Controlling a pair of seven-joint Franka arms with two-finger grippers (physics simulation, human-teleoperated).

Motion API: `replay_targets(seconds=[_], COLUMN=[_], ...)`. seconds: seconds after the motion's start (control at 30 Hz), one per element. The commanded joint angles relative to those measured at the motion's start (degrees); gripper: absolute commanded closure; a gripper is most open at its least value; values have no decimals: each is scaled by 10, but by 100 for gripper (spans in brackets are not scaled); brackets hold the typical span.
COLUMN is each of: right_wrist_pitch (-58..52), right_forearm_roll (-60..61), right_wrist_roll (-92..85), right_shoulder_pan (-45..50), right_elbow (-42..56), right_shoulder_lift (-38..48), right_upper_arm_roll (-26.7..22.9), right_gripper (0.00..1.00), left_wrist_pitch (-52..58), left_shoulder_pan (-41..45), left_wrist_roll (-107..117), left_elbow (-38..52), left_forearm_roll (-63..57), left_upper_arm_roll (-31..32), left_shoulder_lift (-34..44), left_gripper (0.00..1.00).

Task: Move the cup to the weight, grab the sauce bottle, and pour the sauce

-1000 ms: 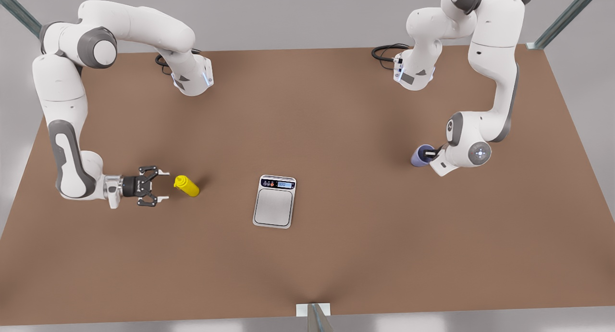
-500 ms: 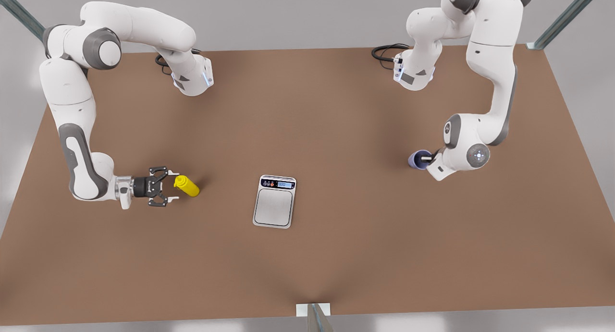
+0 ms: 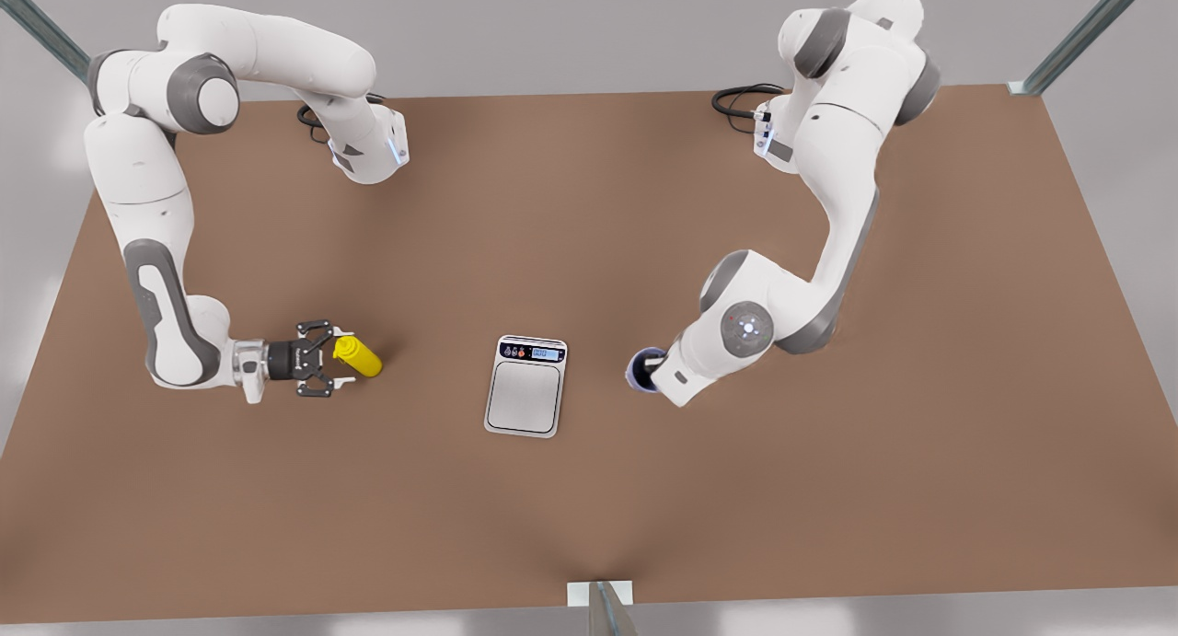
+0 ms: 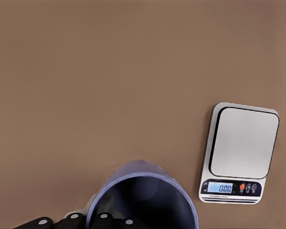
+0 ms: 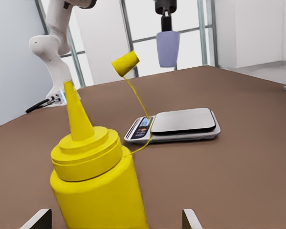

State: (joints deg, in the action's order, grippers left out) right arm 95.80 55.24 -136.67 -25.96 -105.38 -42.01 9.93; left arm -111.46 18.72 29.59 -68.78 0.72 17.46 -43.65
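The lavender-blue cup [image 3: 639,369] hangs above the table just off the weight's side toward the front view's right, with my left gripper [image 3: 655,371] shut on its rim. In the left wrist view the cup [image 4: 143,202] sits close up and the weight [image 4: 240,152] reads 0.00. The yellow sauce bottle [image 3: 359,357] stands upright on the front view's left. My right gripper [image 3: 337,360] is open with one fingertip [image 5: 190,220] on each side of the bottle [image 5: 97,183]. A small yellow cap [image 5: 125,63] dangles on a thin tether above the nozzle. No sauce is in view.
The silver weight [image 3: 525,385] lies flat near the middle of the brown table [image 3: 589,507]. Black cables [image 3: 736,102] coil at the arm bases along the far edge. A metal post [image 3: 603,608] stands at the near edge.
My left arm has swung the cup a long way toward the front view's left, up to the weight. My right gripper has slid forward until its open fingers flank the bottle.
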Motion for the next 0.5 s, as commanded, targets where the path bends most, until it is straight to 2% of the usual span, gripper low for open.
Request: replay_targets(seconds=[0.0,0.1,0.2,0.33,0.4,0.47], right_wrist_pitch=[0,0,1,0,1,1], right_forearm_roll=[1,11,12,14,13,14], right_wrist_roll=[0,0,0,-1,0,-1], right_shoulder_pan=[3,11,16,23,24,24], right_elbow=[0,-4,-5,-6,-5,-5], right_shoulder_lift=[0,0,0,0,0,0], right_upper_arm_roll=[0,0,0,0,-1,-1], right_gripper=[0,0,0,0,24,38], left_wrist_pitch=[-1,-19,-102,-128,-161,-180], left_shoulder_pan=[4,33,82,136,152,151], left_wrist_roll=[5,20,101,129,141,139], left_elbow=[13,109,111,110,110,111], left_forearm_roll=[20,18,17,16,16,16], left_upper_arm_roll=[-1,3,0,-16,-25,-26], left_shoulder_lift=[-9,-85,-94,-113,-128,-137], left_gripper=[79,79,79,79,79,79])
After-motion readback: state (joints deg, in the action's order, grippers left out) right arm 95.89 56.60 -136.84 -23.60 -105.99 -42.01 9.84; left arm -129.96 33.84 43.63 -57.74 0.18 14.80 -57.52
